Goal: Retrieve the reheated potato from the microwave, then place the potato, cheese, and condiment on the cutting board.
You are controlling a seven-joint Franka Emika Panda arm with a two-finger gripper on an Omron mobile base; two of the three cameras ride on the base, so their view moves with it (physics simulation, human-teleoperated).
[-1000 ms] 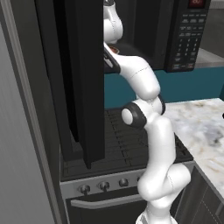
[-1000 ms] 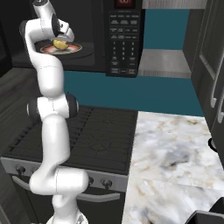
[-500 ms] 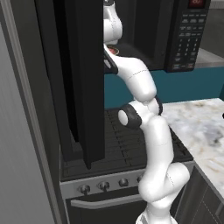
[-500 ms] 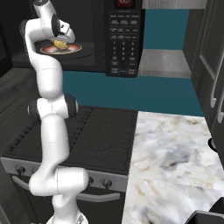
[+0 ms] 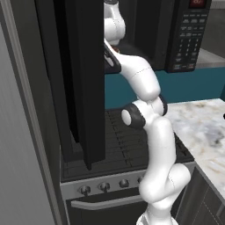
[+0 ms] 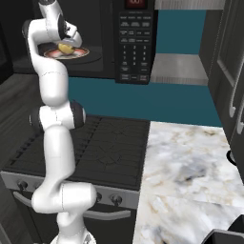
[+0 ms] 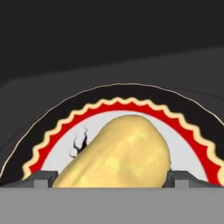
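Observation:
The microwave (image 6: 136, 43) stands with its door (image 5: 74, 79) swung wide to the left. Inside, the pale-yellow potato (image 7: 122, 153) lies on a round plate (image 7: 188, 131) with a red and black zigzag rim. My gripper (image 7: 111, 179) reaches into the cavity and sits low over the plate. Its two dark fingertips (image 7: 41, 179) press against the potato's left and right sides. From the right base view the hand (image 6: 66, 45) sits just above the potato (image 6: 66, 48) on the plate (image 6: 82, 54). The cheese, condiment and cutting board are out of view.
Below the microwave is a black stove (image 6: 109, 152) with knobs along its front. A marble counter (image 6: 190, 181) runs to the right of it. The open door's edge hangs close beside my upper arm (image 5: 132, 70). A teal wall (image 6: 157, 100) backs the stove.
The arm's elbow has shifted slightly while the hand stays at the plate inside the microwave. The potato has not moved.

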